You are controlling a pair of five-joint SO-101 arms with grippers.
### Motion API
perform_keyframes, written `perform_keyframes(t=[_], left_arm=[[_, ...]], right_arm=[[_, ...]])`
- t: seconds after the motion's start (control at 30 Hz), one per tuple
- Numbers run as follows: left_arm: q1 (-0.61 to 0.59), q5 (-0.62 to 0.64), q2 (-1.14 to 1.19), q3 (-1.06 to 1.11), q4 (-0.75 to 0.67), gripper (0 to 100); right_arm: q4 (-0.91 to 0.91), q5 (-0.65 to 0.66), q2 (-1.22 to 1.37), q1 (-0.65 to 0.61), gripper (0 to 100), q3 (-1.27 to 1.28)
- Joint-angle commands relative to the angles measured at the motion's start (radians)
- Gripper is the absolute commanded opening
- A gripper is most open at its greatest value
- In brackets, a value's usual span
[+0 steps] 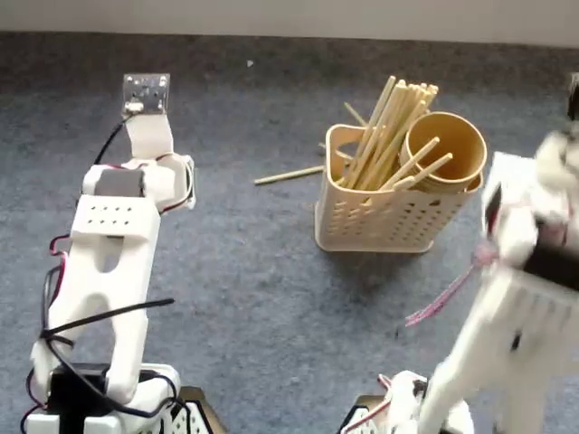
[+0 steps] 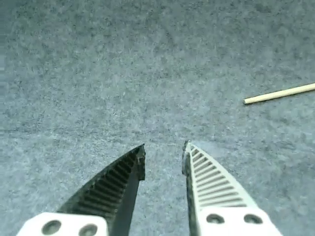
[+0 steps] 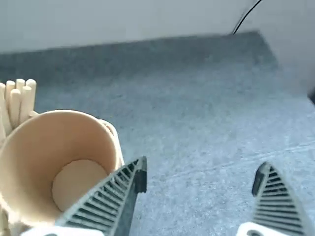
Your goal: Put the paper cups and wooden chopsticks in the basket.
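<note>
Grey carpeted table (image 1: 271, 298), pale wall (image 1: 362, 14)

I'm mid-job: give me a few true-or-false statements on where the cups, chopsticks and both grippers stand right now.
1. A paper cup stands inside the basket. True.
2. Every wooden chopstick is in the basket. False: one chopstick lies on the carpet beside it.
3. The right arm is gripping a cup. False: the right gripper is open and empty, next to the cup.
4. The left gripper is open over bare carpet, holding nothing. True.
</note>
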Motion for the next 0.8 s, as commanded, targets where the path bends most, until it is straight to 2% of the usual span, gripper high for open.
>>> perform_keyframes(t=[0.0, 0.17, 0.27, 0.53, 0.77], left_arm=[[-0.024, -0.006, -0.033, 0.056, -0.089, 16], [-0.028, -0.006, -0.033, 0.096, -0.175, 16], [-0.028, -0.006, -0.03, 0.097, -0.19, 16], [-0.035, -0.006, -0.027, 0.096, -0.19, 15], [-0.03, -0.006, -0.025, 0.096, -0.19, 15]], right_arm=[[0.185, 0.015, 0.398, -0.061, 33.6, -0.527], [0.429, 0.023, 0.705, -0.105, 33.6, -1.087], [0.498, 0.048, 0.831, -0.139, 33.6, -1.316], [0.493, 0.051, 1.073, -0.09, 33.6, -1.333], [0.495, 0.055, 1.098, -0.07, 33.6, -1.297]])
